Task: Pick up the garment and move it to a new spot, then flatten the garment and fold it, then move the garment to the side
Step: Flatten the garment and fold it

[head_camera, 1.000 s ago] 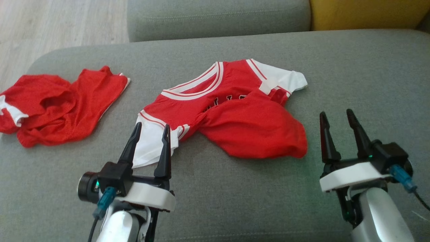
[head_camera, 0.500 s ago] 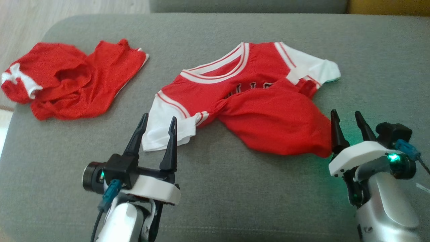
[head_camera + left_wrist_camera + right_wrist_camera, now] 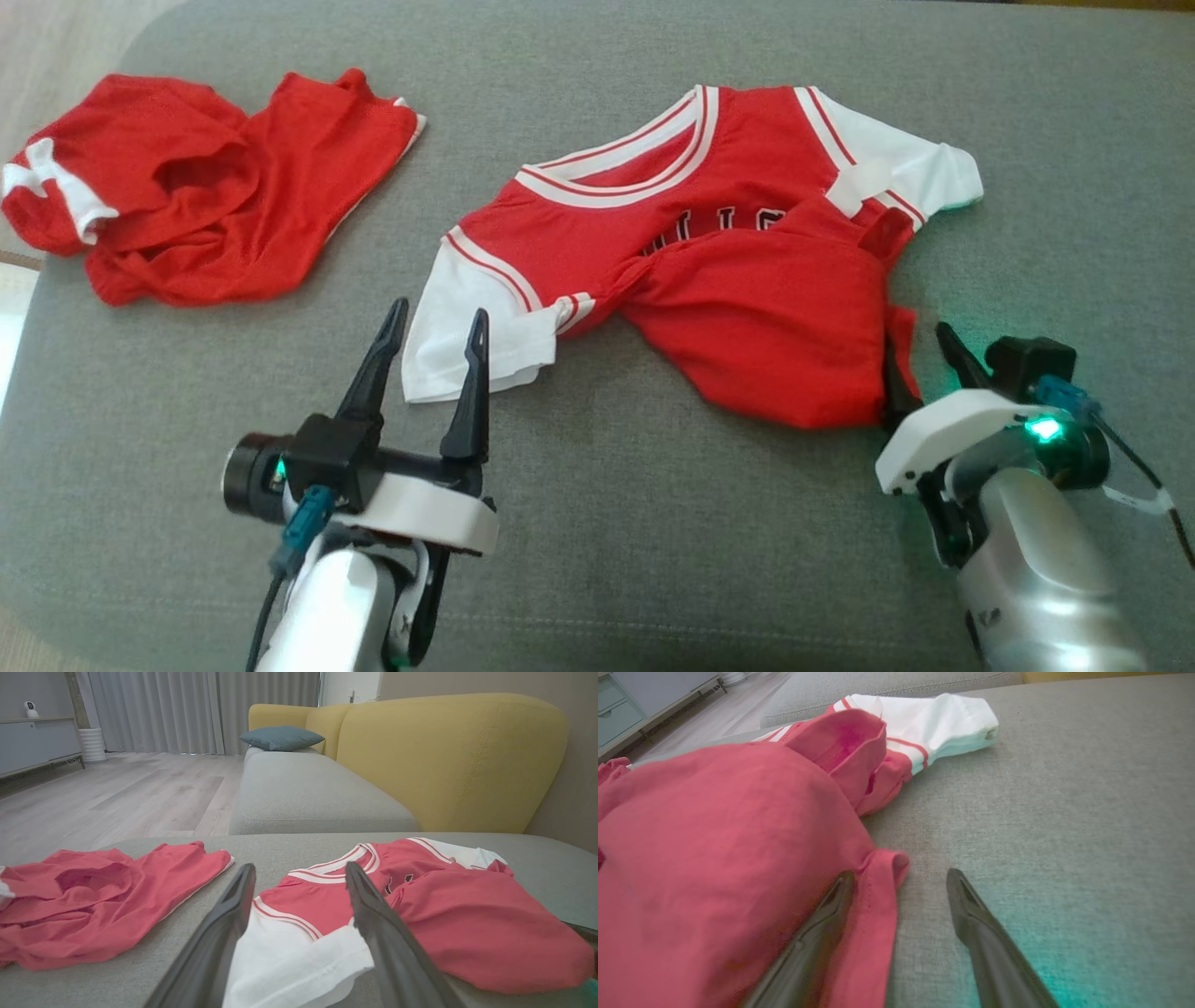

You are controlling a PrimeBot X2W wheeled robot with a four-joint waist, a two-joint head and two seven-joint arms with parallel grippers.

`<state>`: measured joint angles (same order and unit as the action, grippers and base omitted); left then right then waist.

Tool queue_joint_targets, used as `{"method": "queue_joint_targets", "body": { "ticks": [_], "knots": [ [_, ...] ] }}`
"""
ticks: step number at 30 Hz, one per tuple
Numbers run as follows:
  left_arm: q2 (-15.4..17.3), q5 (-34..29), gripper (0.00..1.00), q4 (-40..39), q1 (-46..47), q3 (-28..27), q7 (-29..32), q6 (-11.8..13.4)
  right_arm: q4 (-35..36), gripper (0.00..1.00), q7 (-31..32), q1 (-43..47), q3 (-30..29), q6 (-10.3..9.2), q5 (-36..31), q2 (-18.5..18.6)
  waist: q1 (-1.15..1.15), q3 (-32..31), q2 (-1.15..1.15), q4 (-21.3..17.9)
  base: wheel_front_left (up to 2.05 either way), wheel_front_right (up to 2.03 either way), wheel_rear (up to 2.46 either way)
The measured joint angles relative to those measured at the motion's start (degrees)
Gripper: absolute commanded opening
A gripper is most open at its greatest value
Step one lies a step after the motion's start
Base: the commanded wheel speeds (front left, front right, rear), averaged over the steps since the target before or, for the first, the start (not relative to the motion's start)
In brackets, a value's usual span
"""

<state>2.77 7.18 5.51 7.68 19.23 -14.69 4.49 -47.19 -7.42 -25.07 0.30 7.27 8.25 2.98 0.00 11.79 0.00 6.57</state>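
Beside crumpled red shorts (image 3: pixel 215 187) on a grey sofa cushion (image 3: pixel 653 523), the left gripper (image 3: pixel 440 310) hangs spread over the white sleeve (image 3: pixel 467 350) of the rumpled jersey (image 3: pixel 728 271) while the right gripper (image 3: pixel 913 334), also spread, noses its red hem (image 3: pixel 812 411), with apparently nothing lifted, flattened or folded yet.

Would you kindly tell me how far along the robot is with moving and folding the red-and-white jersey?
Done: nothing visibly; the red-and-white mesh jersey lies rumpled on the grey fabric cushion. In hand: the open left gripper straddles its white sleeve, the open right gripper brackets the red hem corner. Remaining: grasping, moving, flattening, folding, setting aside.
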Motion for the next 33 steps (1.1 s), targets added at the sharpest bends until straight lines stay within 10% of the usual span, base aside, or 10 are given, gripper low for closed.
{"method": "queue_joint_targets", "body": {
  "ticks": [1,17,33],
  "knots": [
    [-0.01,-0.15,1.0,0.01,0.05,-0.07,0.0,-0.01,-0.62,0.0,-0.26,-0.47,0.32,0.0,0.31,0.0,0.0,0.05,0.0,-0.17,0.0,0.0,0.0],
    [-0.01,-0.36,1.0,0.6,-0.37,-1.49,0.0,-0.42,5.19,0.0,-6.8,-3.1,-4.91,0.0,-5.11,0.02,0.0,-4.9,0.0,-2.78,0.0,0.0,0.0],
    [0.01,1.05,1.0,0.57,-5.07,-2.12,0.0,0.04,30.49,0.0,3.45,16.14,27.13,0.0,1.86,0.1,0.0,-12.28,0.0,-4.22,0.0,0.0,0.0]
  ]
}}
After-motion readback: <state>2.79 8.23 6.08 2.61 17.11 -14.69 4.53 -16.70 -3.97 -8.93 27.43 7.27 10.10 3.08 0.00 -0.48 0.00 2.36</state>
